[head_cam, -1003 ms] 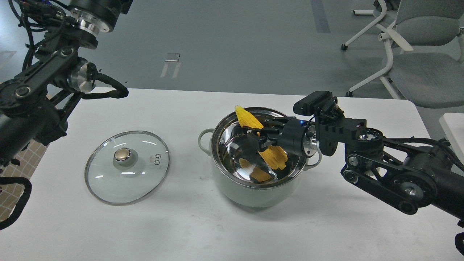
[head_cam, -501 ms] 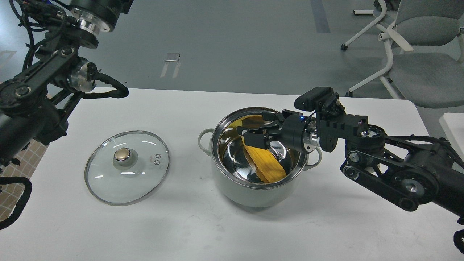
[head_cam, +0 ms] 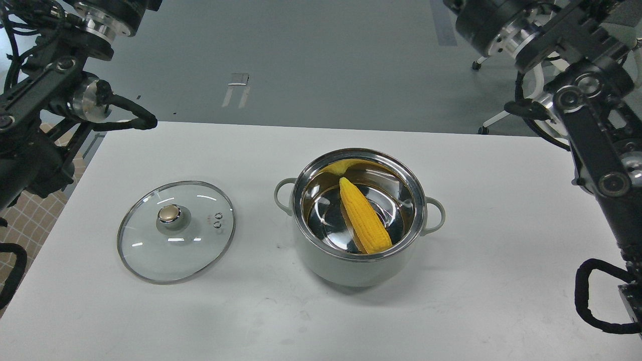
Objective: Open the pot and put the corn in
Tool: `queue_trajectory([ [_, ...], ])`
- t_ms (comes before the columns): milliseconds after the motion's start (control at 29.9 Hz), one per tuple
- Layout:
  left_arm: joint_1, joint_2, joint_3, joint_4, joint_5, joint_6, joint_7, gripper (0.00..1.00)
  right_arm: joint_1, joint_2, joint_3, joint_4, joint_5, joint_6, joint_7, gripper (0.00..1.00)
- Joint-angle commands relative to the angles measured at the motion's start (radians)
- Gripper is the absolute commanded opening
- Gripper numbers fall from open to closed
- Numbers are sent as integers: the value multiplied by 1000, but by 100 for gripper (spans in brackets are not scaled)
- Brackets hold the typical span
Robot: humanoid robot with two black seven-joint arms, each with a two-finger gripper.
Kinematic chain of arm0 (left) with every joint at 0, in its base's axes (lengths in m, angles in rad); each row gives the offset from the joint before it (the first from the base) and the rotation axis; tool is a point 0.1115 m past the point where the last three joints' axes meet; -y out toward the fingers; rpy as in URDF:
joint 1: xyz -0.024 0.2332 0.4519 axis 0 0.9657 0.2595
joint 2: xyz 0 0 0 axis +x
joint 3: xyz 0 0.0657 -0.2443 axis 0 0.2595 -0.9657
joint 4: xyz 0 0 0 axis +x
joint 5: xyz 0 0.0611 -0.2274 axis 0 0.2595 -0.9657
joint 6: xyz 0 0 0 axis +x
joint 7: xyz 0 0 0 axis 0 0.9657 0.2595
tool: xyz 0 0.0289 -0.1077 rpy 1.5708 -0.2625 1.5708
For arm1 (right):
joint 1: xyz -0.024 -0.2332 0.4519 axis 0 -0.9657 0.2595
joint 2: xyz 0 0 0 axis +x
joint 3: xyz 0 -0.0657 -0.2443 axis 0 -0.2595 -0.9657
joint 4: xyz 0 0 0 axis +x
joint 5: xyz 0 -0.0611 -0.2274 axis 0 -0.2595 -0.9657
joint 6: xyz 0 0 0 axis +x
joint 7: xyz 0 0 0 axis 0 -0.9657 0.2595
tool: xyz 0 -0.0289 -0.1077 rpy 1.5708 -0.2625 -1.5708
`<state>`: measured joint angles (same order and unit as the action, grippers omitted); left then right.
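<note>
The pale grey-green pot (head_cam: pixel 351 265) stands open in the middle of the white table, its steel inside showing. The yellow corn (head_cam: pixel 363 216) lies inside it, tip toward the far rim, thick end against the near wall. The glass lid (head_cam: pixel 176 230) with a gold knob lies flat on the table to the pot's left. Both arms are raised at the view's upper corners; only their upper links show, left arm (head_cam: pixel 45 100) and right arm (head_cam: pixel 587 100). Neither gripper is in view.
The white table (head_cam: pixel 501 250) ends at a far edge behind the pot. A grey office chair (head_cam: pixel 506 115) stands on the floor beyond the far right corner, partly hidden by the right arm. Black cable loops hang at the lower left and lower right edges.
The right gripper let go of the corn, which dropped to lie in the pot. The right arm then pulled up and away to the upper right. The left arm rose slightly.
</note>
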<state>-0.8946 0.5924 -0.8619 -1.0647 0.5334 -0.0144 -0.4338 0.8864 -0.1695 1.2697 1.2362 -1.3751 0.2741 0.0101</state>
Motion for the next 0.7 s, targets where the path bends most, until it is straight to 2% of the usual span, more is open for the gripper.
queue_trajectory([
  [0,3,1,-31,5,-76,-22,6,97,3,-13,54,-67,201,-28,2,100],
  [234,3,-5,-37,9,-174,-22,10,97,-3,-96,92,-146,504,-82,2,100],
  [301,3,-9,-48,38,-188,-24,30,97,-6,-120,91,-168,582,-81,2,100],
  [468,3,-9,-48,91,-190,-64,67,97,-10,-127,121,-234,675,-82,4,100],
  [669,6,-22,-48,94,-191,-76,67,97,-30,-125,181,-284,748,-82,5,100],
])
